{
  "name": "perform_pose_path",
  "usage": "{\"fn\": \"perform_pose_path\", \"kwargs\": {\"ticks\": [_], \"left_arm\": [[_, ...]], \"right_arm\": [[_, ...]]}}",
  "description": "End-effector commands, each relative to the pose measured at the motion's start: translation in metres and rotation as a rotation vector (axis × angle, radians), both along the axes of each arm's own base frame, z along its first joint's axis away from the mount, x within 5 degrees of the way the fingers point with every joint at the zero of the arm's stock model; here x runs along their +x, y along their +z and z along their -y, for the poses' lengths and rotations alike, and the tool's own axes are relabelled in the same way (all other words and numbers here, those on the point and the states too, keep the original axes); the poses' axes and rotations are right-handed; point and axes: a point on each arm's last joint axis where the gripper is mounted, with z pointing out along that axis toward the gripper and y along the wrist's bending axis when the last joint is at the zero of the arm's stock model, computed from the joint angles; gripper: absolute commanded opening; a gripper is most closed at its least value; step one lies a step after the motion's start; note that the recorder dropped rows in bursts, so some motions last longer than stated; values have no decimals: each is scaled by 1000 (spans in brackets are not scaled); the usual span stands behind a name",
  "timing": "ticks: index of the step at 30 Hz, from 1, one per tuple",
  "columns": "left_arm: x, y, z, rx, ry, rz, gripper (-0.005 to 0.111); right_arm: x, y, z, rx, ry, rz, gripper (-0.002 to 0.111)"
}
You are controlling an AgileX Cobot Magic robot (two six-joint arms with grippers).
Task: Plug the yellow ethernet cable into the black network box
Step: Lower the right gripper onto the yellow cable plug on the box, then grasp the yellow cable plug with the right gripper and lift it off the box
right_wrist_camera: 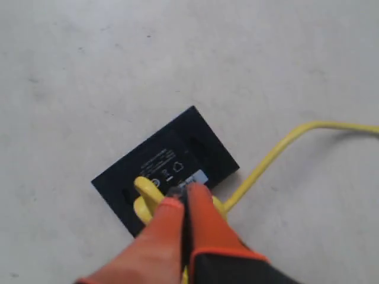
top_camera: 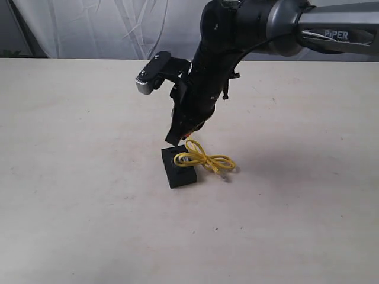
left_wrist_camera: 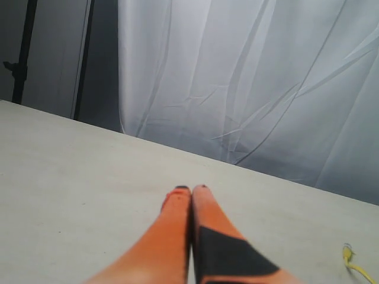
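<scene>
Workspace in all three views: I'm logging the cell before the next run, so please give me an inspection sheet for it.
Surface: pale table with faint scuffs.
Job's things: black network box lies flat on the table. The yellow ethernet cable is looped over one end of the box's top and the rest trails on the table. No plug is seen seated in a port.
Clutter: nothing seen.
Grippers: right gripper is closed with its tips at the cable loop above the box; whether it pinches the cable cannot be told. The left gripper is closed, holding nothing, above the table.
Cables: only the yellow one.
Surroundings: white curtain behind the table, with a dark pole beside it.
</scene>
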Motion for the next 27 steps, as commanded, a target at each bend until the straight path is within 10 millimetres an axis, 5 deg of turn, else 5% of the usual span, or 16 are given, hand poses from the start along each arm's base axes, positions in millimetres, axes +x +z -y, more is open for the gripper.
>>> {"fn": "perform_pose_path", "kwargs": {"ticks": [1, 5, 10, 27], "left_arm": [[0, -1, 0, 4, 4, 7, 0], [0, -1, 0, 2, 2, 3, 0], [0, -1, 0, 2, 2, 1, 0], [0, -4, 1, -3, -6, -24, 0]], "right_arm": [[14, 2, 14, 46, -289, -76, 25], [32, 0, 20, 143, -469, -179, 74], [44, -6, 14, 139, -508, -204, 66], [77, -48, 2, 40, -632, -239, 66]]}}
